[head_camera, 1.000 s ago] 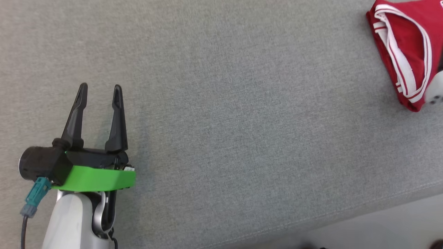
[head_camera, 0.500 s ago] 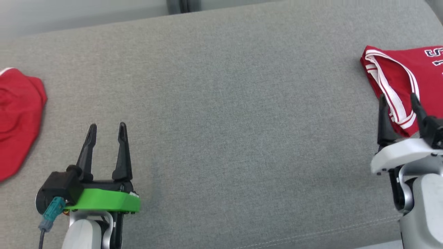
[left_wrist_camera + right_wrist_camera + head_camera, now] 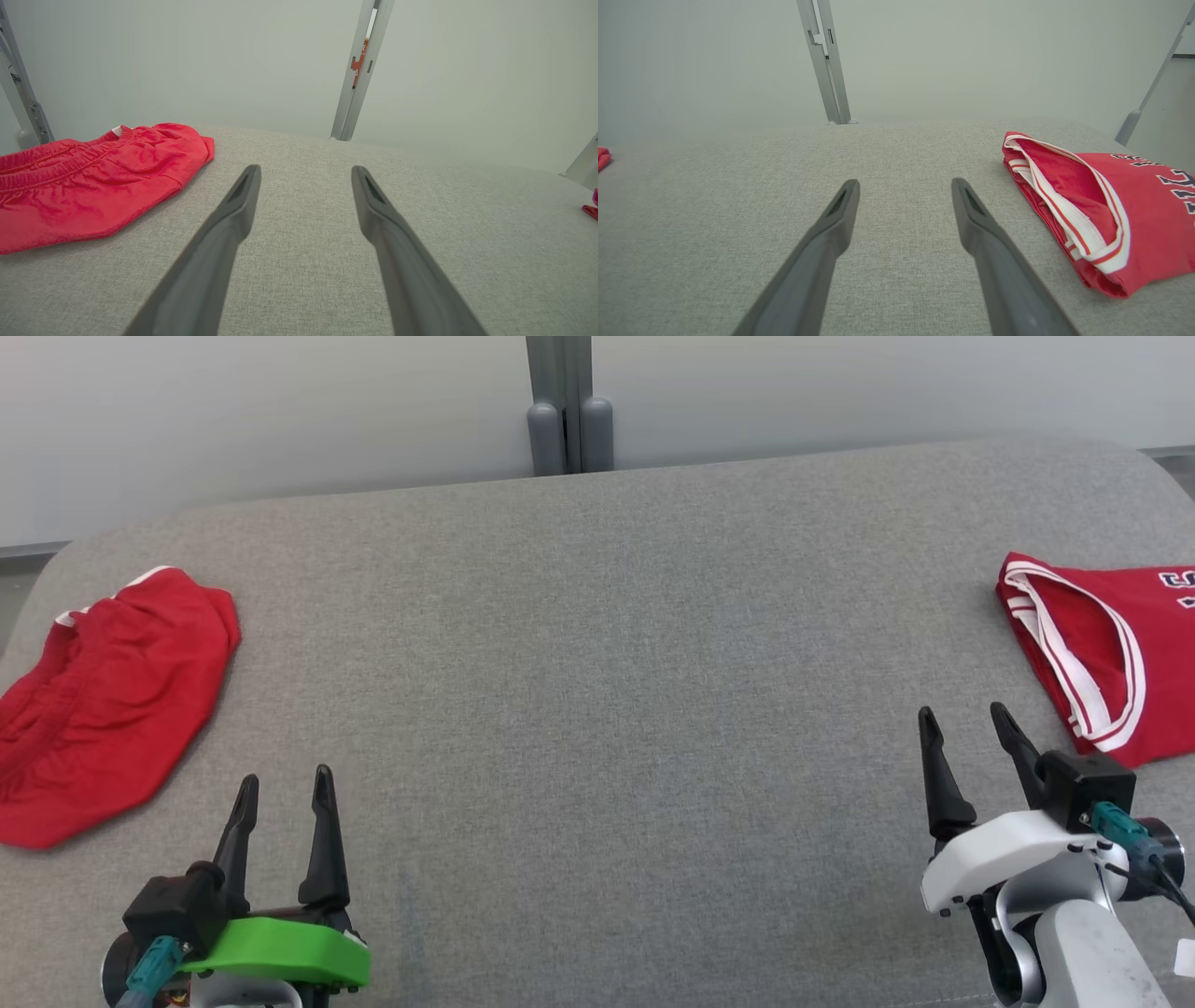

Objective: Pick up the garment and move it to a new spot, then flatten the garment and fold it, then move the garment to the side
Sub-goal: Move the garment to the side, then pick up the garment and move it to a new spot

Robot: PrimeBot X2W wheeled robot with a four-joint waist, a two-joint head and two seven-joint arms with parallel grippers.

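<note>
2 red garments lie well apart on the grey cushion (image 3: 597, 709): crumpled shorts (image 3: 112, 700) at the left, folded jersey (image 3: 1111, 663) at the right. Left gripper (image 3: 285, 777) and right gripper (image 3: 963, 711) hover near, fingers spread, holding nothing. Probably pickup comes next: reach left and pinch the shorts.

Shorts (image 3: 112, 700) lie on the table (image 3: 597, 663), ahead-left of the left pincer (image 3: 285, 779); jersey (image 3: 1111, 663) just ahead-right of the right pincer (image 3: 963, 712).

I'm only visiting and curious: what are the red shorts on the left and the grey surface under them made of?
Red shorts: probably thin synthetic fabric, faintly shiny; it glints and wrinkles softly, waistband gathered. Grey surface: likely matte woven upholstery cloth, showing a fine flecked weave.
</note>
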